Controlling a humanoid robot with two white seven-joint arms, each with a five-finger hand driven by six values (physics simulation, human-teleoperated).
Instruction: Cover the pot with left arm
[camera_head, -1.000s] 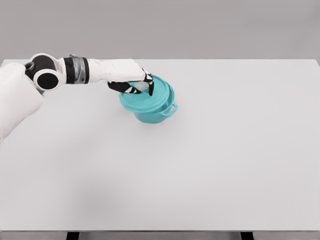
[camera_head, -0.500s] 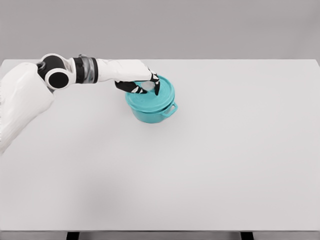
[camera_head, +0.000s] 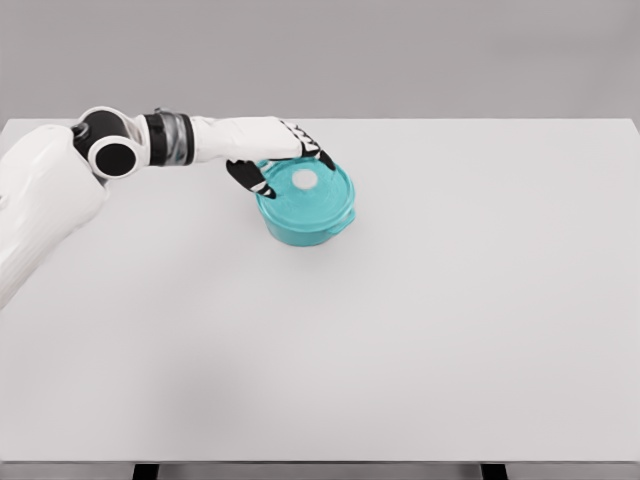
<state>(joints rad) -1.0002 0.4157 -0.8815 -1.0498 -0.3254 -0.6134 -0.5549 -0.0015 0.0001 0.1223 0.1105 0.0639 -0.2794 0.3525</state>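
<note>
In the head view, a round teal pot (camera_head: 305, 215) with small side handles stood on the broad white table (camera_head: 400, 330), in the upper part of the frame a little left of centre. A flat teal lid (camera_head: 308, 190) with a pale round knob (camera_head: 304, 180) sat level on its rim, so the pot looked covered. The white left arm reached in from the frame's left edge, and the left robot hand (camera_head: 272, 160) lay at the lid's upper-left edge with its black-tipped fingers (camera_head: 248, 178) spread and loose, gripping nothing. The knob sat just right of and below the palm, clear of the fingers. Judging by this, the covering was done, and the coming move called only for drawing the hand back toward the upper left, away from the lid, without nudging it. The right arm did not show.
</note>
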